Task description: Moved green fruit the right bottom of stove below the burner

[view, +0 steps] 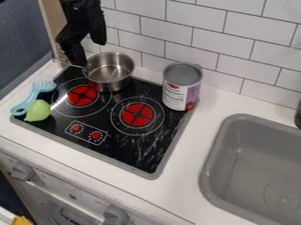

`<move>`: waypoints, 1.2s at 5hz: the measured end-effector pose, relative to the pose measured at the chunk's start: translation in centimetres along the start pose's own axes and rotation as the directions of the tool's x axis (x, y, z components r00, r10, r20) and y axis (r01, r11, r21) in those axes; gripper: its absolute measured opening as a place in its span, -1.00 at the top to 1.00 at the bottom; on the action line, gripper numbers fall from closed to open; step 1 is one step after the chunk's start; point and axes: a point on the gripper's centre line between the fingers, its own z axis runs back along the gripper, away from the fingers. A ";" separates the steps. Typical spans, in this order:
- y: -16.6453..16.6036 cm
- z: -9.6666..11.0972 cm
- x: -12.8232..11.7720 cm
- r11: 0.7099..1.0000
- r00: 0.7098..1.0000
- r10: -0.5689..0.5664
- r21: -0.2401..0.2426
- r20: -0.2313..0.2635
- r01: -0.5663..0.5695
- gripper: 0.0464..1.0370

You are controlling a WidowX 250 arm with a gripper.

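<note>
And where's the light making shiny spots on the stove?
Camera view: a bright glare streak crosses the black stovetop between the green fruit and the left burner; the metal pot gleams too.

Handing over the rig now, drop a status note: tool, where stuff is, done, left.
Tool: upper left, by the metal pot; away from the fruit.
Green fruit: left front corner of the stove, beside the blue utensil's handle.
Done: fruit isn't at the goal.
Left: pick fruit, set it at the stove's bottom right, below the right burner.
</note>
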 end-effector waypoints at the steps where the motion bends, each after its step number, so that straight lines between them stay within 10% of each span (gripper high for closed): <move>1: -0.7 -1.2 0.3 0.999 1.000 0.012 -0.036 0.021 -0.011 -0.92; 3: -2.4 -0.9 -1.3 0.987 0.987 0.159 -0.024 0.013 -0.159 -0.92; 6: -8.6 -0.9 -4.9 0.878 0.877 0.478 -0.015 -0.053 -0.479 -0.92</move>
